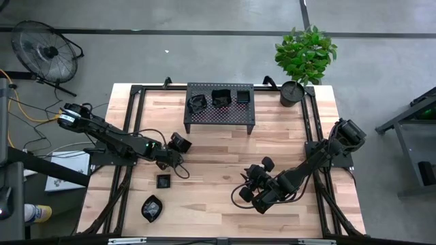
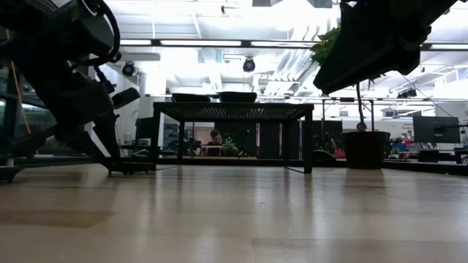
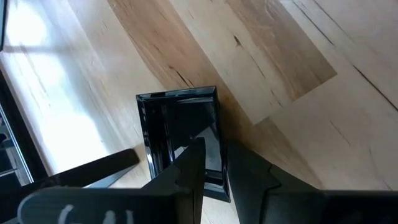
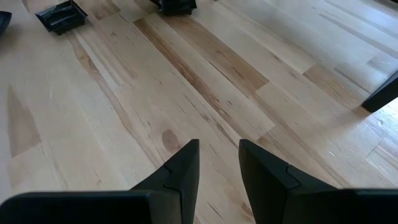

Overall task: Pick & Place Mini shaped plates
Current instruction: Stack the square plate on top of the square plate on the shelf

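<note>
Your left gripper [image 3: 214, 171] hangs over the square mini plate [image 3: 180, 134] lying flat on the tabletop [image 1: 225, 156], fingers a narrow gap apart and empty, so centre that gap on one raised rim before lowering, while the right gripper [image 4: 217, 165] waits open.

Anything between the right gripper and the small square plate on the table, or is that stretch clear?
Bare wood. In the high view nothing lies between the right gripper and the square plate; the right wrist view shows the same.
</note>
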